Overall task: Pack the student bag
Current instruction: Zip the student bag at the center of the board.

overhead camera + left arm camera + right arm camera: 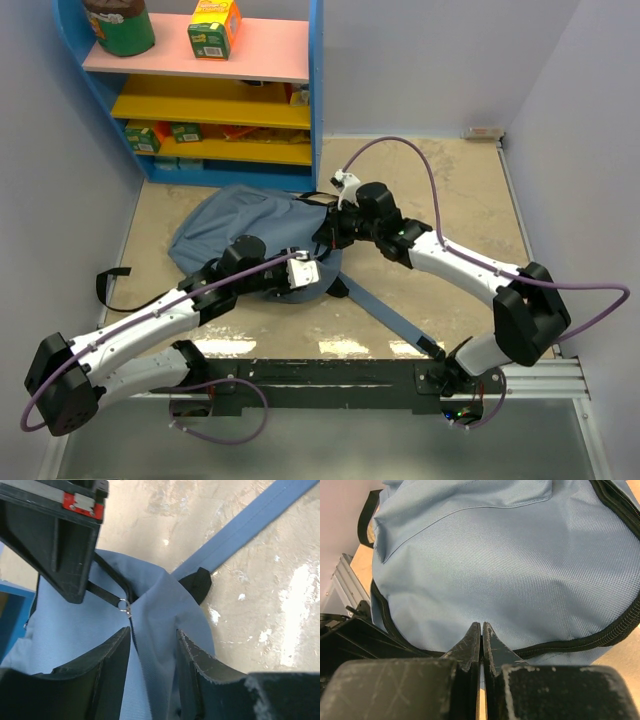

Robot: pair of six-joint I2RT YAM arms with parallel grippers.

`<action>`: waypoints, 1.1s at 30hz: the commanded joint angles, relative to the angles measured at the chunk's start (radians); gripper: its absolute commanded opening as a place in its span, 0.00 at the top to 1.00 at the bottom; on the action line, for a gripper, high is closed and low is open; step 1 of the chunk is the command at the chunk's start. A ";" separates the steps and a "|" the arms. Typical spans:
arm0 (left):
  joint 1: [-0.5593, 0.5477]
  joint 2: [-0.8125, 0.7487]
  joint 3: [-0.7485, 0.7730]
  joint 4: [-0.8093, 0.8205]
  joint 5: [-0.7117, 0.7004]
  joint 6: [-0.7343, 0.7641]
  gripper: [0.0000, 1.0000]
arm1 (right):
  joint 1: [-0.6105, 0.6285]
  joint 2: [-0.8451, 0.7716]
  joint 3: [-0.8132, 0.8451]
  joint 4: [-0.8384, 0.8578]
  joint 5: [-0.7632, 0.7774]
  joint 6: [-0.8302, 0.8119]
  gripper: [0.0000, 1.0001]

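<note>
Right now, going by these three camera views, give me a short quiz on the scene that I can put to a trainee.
1. True or false: the right pincer stands wide open above the table.
2. What colour is the student bag? A: red. B: slate blue. C: yellow.
3. Fill in the missing word: between the open jaws of the left pincer lies a fold of the bag's ____.

Key: 1 false, it is shut, with its tips at the bag's zip edge; 2 B; 3 fabric.
</note>
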 commanded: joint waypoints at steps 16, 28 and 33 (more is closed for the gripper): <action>-0.006 -0.006 -0.153 0.143 -0.094 0.036 0.66 | 0.016 -0.095 -0.033 0.066 -0.017 0.017 1.00; -0.013 -0.006 -0.061 0.127 0.088 0.014 0.83 | 0.020 -0.044 -0.027 0.055 0.006 0.003 1.00; -0.023 -0.015 -0.066 0.073 0.145 0.040 0.80 | 0.018 -0.020 -0.009 0.049 0.009 -0.005 1.00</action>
